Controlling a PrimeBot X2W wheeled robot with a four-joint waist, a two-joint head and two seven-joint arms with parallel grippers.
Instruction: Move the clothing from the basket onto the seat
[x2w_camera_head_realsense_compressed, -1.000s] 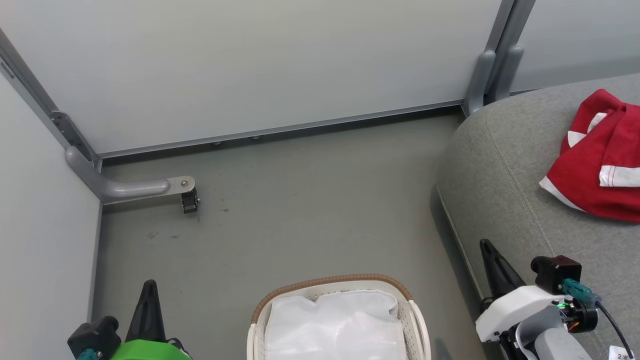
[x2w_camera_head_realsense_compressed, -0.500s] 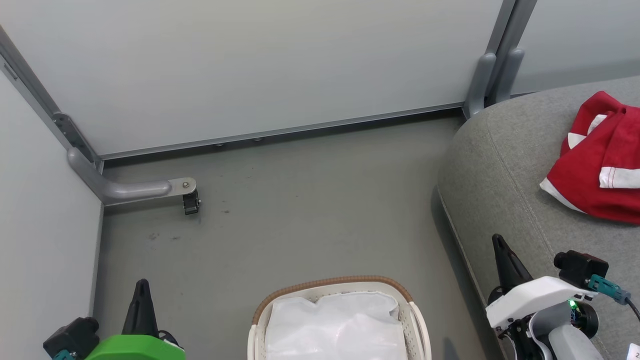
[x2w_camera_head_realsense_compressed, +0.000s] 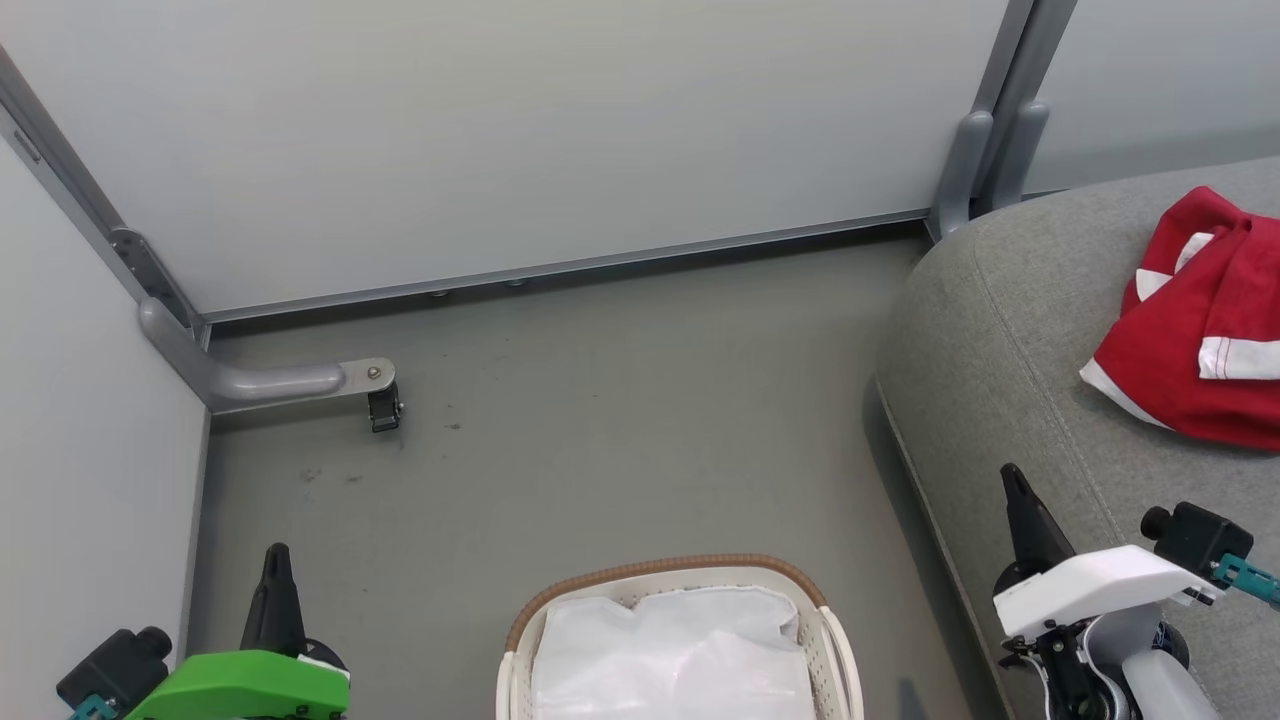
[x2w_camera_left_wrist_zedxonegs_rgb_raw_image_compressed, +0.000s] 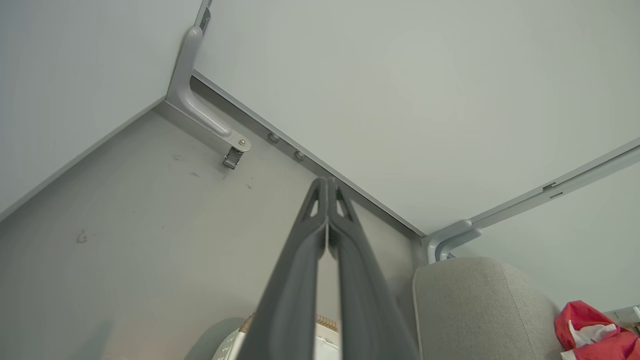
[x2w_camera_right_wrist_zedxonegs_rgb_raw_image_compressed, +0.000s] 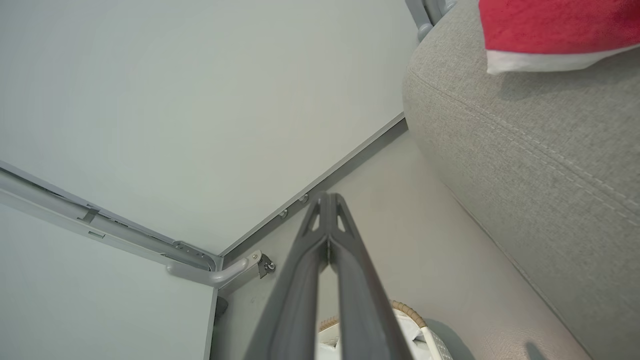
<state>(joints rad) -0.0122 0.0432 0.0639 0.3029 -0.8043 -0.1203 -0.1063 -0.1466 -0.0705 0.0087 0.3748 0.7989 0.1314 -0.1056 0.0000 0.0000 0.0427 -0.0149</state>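
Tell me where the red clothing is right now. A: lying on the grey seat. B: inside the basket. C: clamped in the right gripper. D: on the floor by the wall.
A: the clothing lies bunched on the seat, apart from the basket, whose visible part shows white liner; the right gripper is shut with nothing between its fingers.

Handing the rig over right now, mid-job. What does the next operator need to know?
Left gripper: shut, empty, above the floor.
Right gripper: shut, empty, by the edge of the seat.
Clothing: red heap lying on the seat.
Basket: on the floor, white liner on top; its near part is cut off.
Done: no clothing moved, as far as visible.
Left: check the basket's cut-off part for more.
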